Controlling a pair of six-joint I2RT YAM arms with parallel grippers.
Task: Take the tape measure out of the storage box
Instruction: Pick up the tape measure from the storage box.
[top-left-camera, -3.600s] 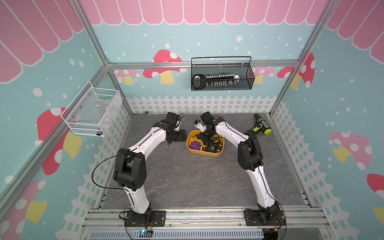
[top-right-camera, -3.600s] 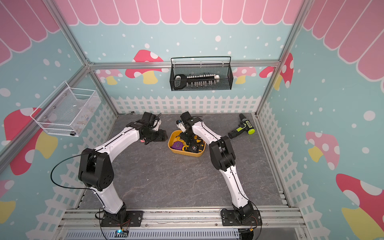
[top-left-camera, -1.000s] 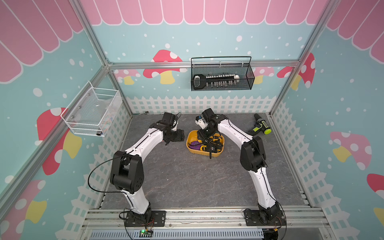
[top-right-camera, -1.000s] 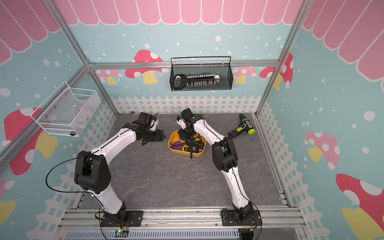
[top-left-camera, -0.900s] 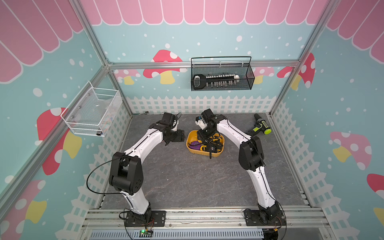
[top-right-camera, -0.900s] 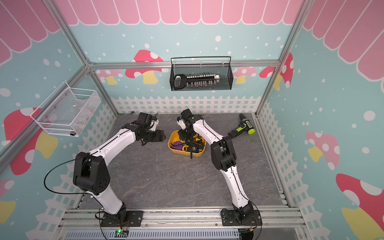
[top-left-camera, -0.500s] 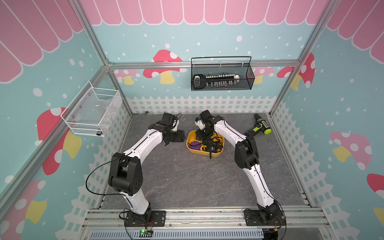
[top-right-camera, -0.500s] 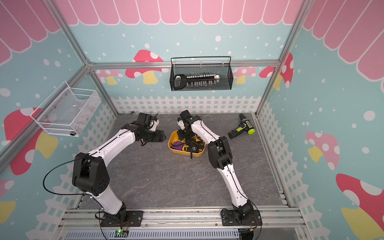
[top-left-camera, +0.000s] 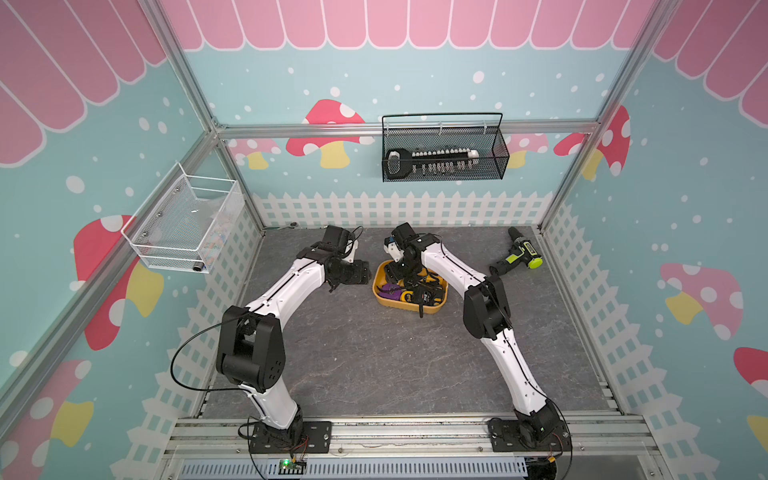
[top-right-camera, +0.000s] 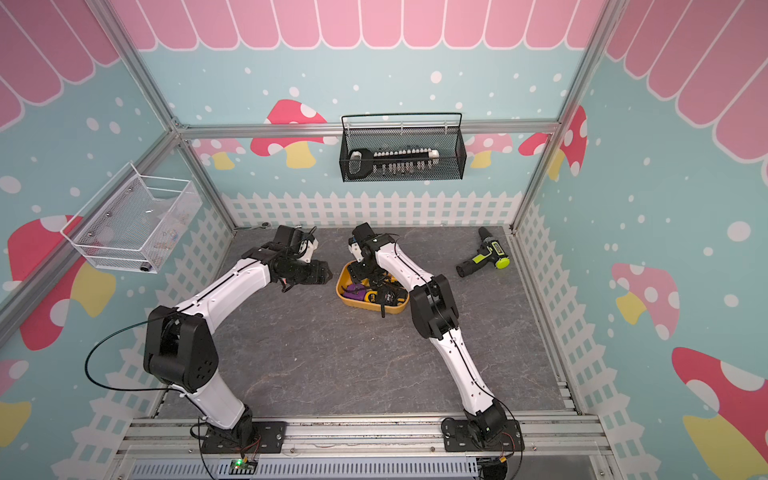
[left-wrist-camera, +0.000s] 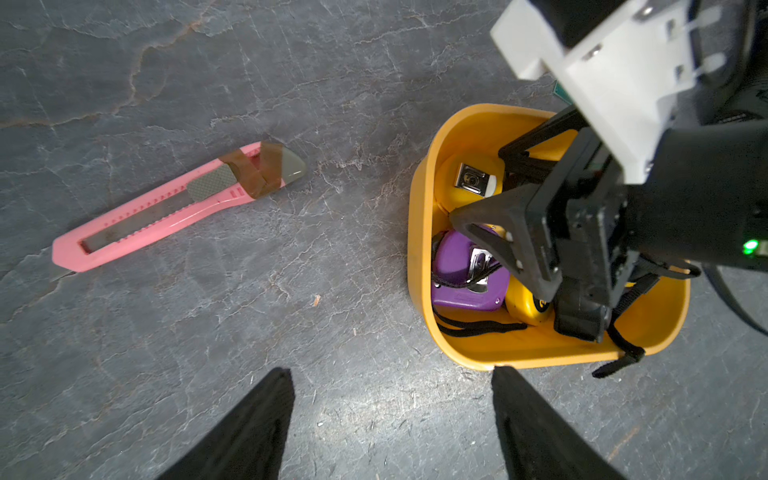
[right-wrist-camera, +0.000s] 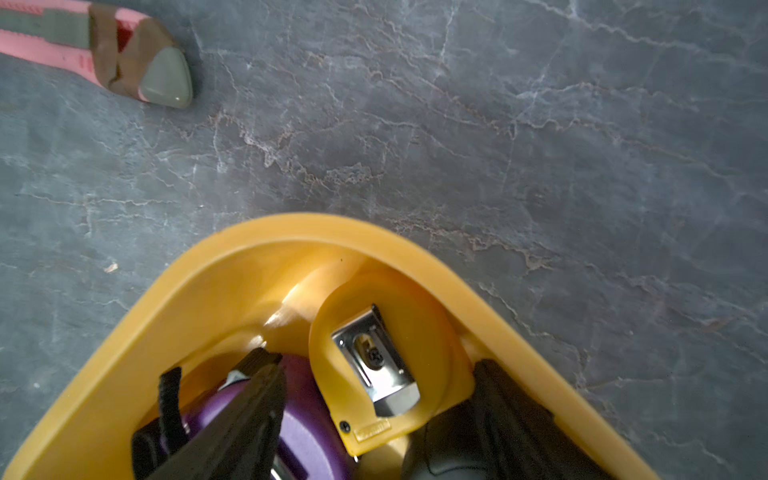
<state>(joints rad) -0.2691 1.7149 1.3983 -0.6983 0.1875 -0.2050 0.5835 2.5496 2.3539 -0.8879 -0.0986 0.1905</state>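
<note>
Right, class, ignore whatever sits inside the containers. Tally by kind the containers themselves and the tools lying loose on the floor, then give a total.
Wall baskets: 2 (black wire basket, white mesh basket)
Storage box: 1
Cordless drill: 1
Utility knife: 1
Total: 5

1. Both top views looked down from high at the front, taking in the whole counter (top-left-camera: 374, 365).
2. Left wrist camera hung close, facing down at the storage box (left-wrist-camera: 417, 257) from beside it.
3. Right wrist camera sat even nearer, over its corner; both wrist views shared the pink knife (left-wrist-camera: 166, 212).
</note>
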